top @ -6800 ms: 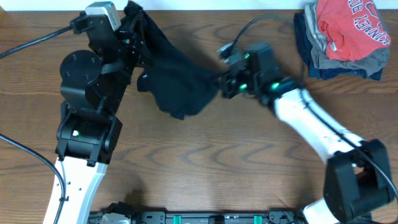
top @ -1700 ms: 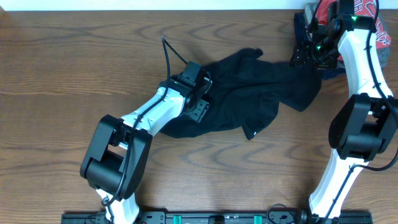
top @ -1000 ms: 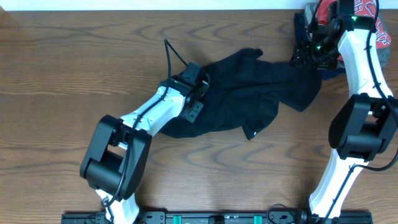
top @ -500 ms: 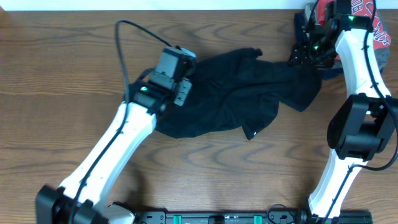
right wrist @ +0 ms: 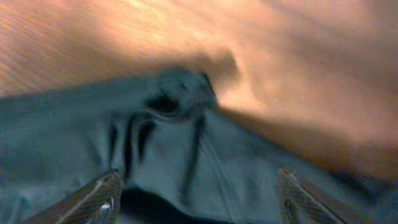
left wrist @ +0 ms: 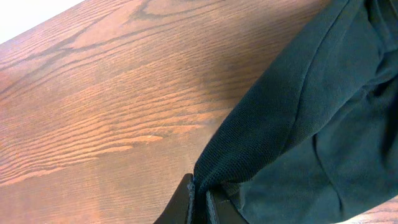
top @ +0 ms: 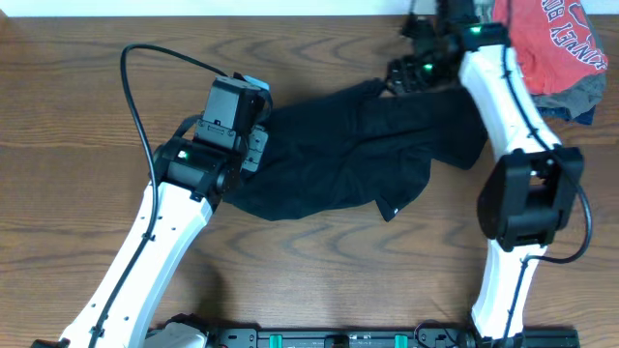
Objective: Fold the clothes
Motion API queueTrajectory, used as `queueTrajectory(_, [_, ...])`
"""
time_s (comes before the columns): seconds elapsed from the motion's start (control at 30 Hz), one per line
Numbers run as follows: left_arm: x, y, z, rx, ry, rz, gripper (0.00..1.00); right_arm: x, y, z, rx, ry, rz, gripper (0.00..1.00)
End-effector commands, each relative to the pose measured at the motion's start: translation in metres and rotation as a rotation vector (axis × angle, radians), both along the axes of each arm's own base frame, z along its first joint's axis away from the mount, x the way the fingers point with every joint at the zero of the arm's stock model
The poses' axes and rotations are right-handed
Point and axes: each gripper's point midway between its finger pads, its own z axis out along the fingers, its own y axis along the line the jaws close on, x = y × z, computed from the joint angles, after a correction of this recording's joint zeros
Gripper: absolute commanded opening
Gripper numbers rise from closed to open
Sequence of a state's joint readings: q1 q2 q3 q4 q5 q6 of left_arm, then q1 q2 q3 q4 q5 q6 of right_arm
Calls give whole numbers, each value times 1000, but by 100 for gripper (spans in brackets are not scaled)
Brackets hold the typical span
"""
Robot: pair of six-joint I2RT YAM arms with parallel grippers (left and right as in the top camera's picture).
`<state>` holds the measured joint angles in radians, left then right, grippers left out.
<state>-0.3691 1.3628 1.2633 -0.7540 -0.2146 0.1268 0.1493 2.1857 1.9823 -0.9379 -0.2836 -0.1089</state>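
Observation:
The clothes, one black garment point(top: 338, 145), lie crumpled across the middle of the wooden table point(top: 77, 77), a small white logo point(top: 392, 209) at the near hem. My left gripper point(top: 250, 159) is at the garment's left edge. In the left wrist view it point(left wrist: 200, 202) is shut on a fold of the black fabric point(left wrist: 311, 124). My right gripper point(top: 398, 75) hovers over the garment's far right part. The right wrist view is blurred and shows it point(right wrist: 199, 199) open, fingertips point(right wrist: 99, 196) spread wide above the dark cloth point(right wrist: 186, 149).
A stack of other clothes sits in the far right corner: a red T-shirt point(top: 556, 39) with white lettering on top of grey and dark-blue folded garments point(top: 580, 97). A black cable point(top: 155, 58) loops over the table behind the left arm.
The left gripper has moved left, still holding the fabric, and drawn the garment's left edge with it. The right gripper has swung left from beside the stack to over the garment's far edge.

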Motion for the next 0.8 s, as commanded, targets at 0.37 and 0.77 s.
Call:
queueTrajectory(0.37, [4,14,14,12,-52,97,6,12,34,-82,74,133,-112,68])
queueTrajectory(0.77, [4,14,14,12,-52,97,6,17,53,-108,184,165,-94,57])
